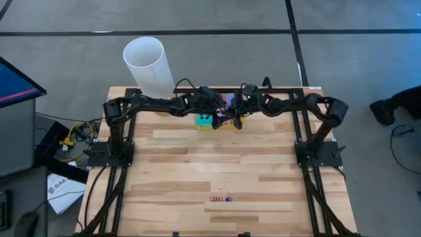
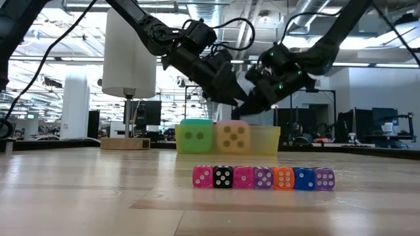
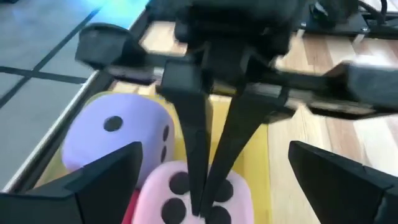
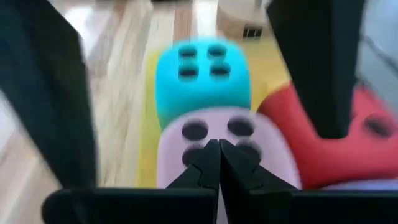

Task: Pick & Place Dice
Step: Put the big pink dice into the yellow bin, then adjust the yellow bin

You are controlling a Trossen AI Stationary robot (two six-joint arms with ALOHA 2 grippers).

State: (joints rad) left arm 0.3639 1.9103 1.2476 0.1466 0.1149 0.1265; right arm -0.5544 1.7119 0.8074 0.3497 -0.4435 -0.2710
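Shut right tool [image 4: 219, 155] seemingly on pink die [image 4: 217, 155]

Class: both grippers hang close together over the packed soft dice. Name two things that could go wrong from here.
1. The shut right gripper and open left gripper crowd the pink soft cube; they might collide.
2. The cyan soft cube, red soft cube and purple soft cube press close; a grab might catch a neighbour.

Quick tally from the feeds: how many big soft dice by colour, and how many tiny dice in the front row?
Purple soft die: 1
Pink soft die: 1
Cyan soft die: 1
Red soft die: 1
Tiny dice in the row: 7
Total: 11 dice
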